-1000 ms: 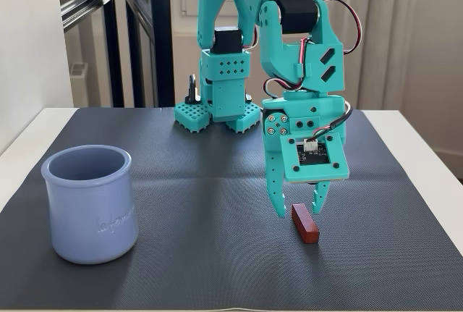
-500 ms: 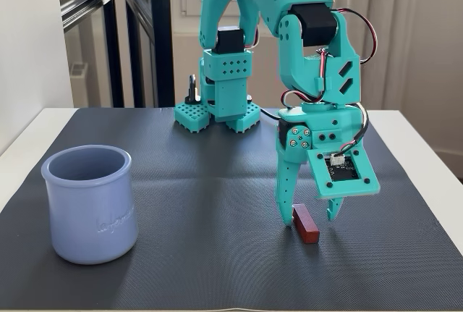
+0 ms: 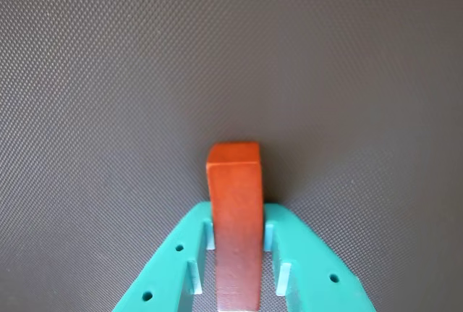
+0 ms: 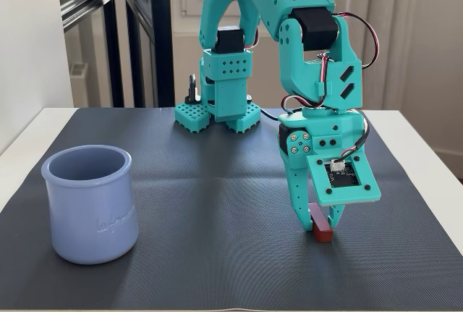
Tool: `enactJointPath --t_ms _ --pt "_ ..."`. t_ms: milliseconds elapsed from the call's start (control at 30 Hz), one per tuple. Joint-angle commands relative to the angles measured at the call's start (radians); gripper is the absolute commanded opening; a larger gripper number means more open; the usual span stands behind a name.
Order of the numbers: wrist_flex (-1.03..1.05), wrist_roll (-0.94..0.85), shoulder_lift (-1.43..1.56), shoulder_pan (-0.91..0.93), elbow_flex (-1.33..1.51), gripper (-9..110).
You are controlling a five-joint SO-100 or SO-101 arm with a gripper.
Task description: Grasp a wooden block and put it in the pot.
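Claw (image 4: 319, 224) clamping wooden block (image 4: 322, 231), pot (image 4: 91, 204) well apart (leftward)

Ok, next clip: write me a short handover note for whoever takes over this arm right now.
Gripper: shut on the wooden block, low over the dark mat; the fixed view cannot show whether the block still touches it.
Pot: upright at the mat's front left in the fixed view, well apart from the gripper; its inside is not visible.
Done: block grasped.
Left: lift, carry it left to the pot, release inside.
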Motion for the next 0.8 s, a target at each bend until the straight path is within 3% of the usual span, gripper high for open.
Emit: enactJointPath --t_ms 0,367,767 --pt "0.003 0.0 0.002 0.003 -0.015 0" --pt "0.005 -0.17 0.132 0.057 -0.018 0" --pt "0.006 -0.526 0.428 0.302 -0.017 0"
